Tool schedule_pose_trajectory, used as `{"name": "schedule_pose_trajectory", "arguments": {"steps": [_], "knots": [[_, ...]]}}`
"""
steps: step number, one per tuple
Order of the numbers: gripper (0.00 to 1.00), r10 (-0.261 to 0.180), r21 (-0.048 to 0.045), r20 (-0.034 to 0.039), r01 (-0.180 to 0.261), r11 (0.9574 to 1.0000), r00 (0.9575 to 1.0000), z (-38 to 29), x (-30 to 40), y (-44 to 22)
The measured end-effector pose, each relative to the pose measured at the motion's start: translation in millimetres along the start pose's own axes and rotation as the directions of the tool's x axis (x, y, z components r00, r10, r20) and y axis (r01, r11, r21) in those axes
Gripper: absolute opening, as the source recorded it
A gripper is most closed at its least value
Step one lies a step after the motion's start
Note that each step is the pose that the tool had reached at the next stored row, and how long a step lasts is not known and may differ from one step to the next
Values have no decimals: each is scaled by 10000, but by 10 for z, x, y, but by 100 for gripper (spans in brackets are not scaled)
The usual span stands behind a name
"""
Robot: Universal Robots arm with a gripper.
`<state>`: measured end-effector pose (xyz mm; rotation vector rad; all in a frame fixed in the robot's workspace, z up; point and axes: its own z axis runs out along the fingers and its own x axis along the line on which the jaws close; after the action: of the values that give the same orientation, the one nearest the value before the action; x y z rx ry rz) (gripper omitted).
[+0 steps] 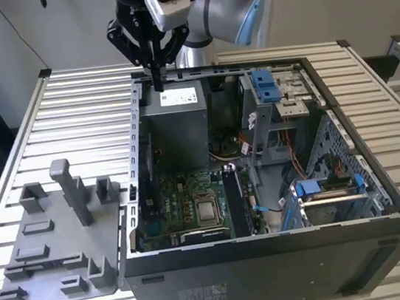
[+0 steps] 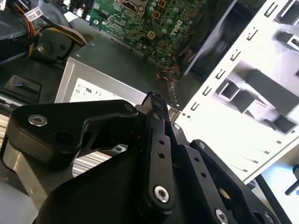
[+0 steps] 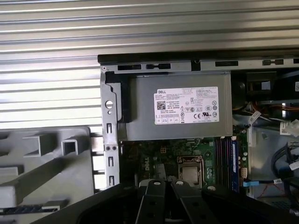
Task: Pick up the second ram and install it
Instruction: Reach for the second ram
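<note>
End effector (image 1: 155, 80): fingers pressed together with nothing between them, poised over the power supply (image 1: 175, 120) in the open computer case (image 1: 277, 273).
Second ram (image 1: 234, 199): probably one of the dark strips standing edge-on in the slots just beside the processor (image 1: 208, 210); I cannot tell which one.
Handling: likely light, stiff, thin and fragile; pinch the flat faces near the top edge, clear of the contacts.

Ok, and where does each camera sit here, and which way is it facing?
Exterior view: off the arm, raised, looking down into the open computer case; arm and gripper show above the power supply.
First wrist view: on the arm, looking down on the power supply; black fingers in the foreground.
Second wrist view: on the arm, looking slantwise past the shut gripper.
Shared: all show the power supply, circuit board and grey tray.
</note>
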<state>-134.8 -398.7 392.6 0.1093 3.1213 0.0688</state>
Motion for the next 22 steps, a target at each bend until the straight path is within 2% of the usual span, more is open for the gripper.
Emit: {"name": "schedule_pose_trajectory", "arguments": {"steps": [4,7,11,22], "knots": [[11,0,-1,-1,0,10000,10000,1,24,0],[11,0,0,-13,0,10000,10000,1,81,0],[11,4,6,-83,-4,10000,10000,-1,147,-3],[11,2,6,-92,-2,10000,10000,-2,456,-20]]}}
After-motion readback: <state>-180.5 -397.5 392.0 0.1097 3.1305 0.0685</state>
